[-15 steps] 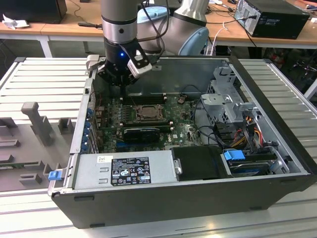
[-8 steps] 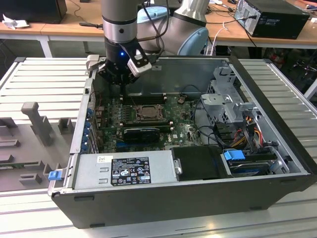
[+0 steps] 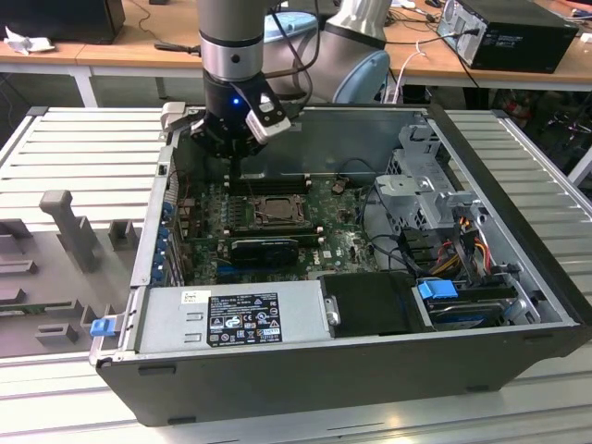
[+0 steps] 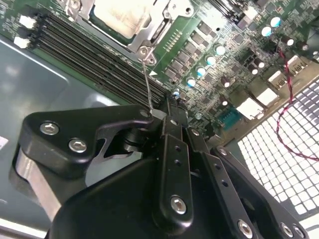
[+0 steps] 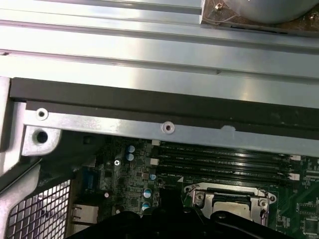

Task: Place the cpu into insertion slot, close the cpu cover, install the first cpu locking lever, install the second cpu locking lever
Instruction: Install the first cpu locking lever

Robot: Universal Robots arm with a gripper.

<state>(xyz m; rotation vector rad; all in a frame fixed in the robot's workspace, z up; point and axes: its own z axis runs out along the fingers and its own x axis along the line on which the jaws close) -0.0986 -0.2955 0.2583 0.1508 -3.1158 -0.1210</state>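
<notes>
— One claw (image 3: 233, 166), down inside the open computer case (image 3: 370, 370)? Where does it hang?

— Low over the green board (image 3: 344, 245), close to the case's far wall, towards the exterior view's left.

— And the chip?

— The chip (image 4: 117, 17) lies in the socket (image 3: 255, 220). That is near the claw's tips but apart from them. A row of long black memory slots (image 4: 89, 55) lies between the claw and the socket.

— What about the cover?

— The silvery cover (image 4: 172, 12) lies flat around the chip. The chip's dull grey top shows through the cover's square hole, in both wrist views.

— How does the claw stand?

— Narrow. In the second wrist view the fingertips (image 4: 172, 112) are drawn together, with no gap to be seen between them.

— Is it holding anything?

— A thin wire lever (image 4: 146, 79) runs from the socket corner nearest the claw straight to the claw's tips, and its end meets them. Whether it is pinched or only pressed against their side, I cannot tell.

— Anything else around it?

— A grey power box (image 3: 231, 314) sits well away from the claw, against the case's near wall. A bundle of coloured wires (image 3: 462, 245) lies farther off still, towards the exterior view's right.
</notes>
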